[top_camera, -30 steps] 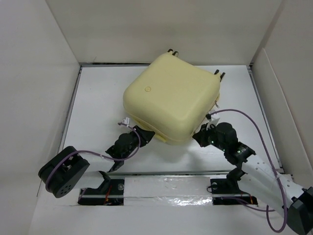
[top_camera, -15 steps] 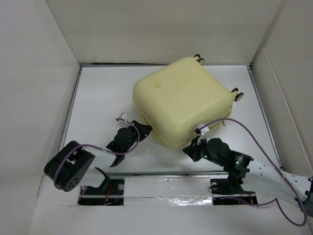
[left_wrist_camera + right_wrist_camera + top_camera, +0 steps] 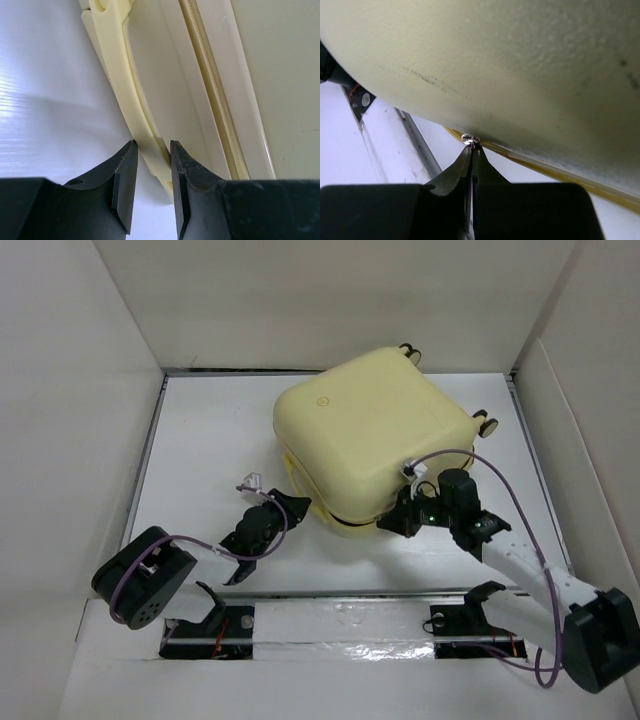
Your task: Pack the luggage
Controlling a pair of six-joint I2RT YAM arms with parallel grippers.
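The luggage (image 3: pixel 370 430), a pale yellow hard-shell suitcase, lies closed on the white table with its wheels (image 3: pixel 408 350) toward the back right and a round emblem (image 3: pixel 322 399) on top. My left gripper (image 3: pixel 298 505) is at its front left corner. In the left wrist view that gripper (image 3: pixel 152 145) is shut on a pale yellow handle strip (image 3: pixel 130 105) beside the zipper (image 3: pixel 210 85). My right gripper (image 3: pixel 386 526) is under the front edge. In the right wrist view it (image 3: pixel 472 146) is shut on the shiny zipper pull (image 3: pixel 469 138) below the shell (image 3: pixel 520 60).
Tall white walls (image 3: pixel 90 390) box in the table (image 3: pixel 210 440) on three sides. A metal rail (image 3: pixel 350 615) runs along the near edge between the arm bases. Purple cables (image 3: pixel 500 490) loop off both arms.
The luggage has slid to the right and turned, wheels now further right. My right gripper has moved left along the front edge with the zipper pull. My left gripper keeps its hold.
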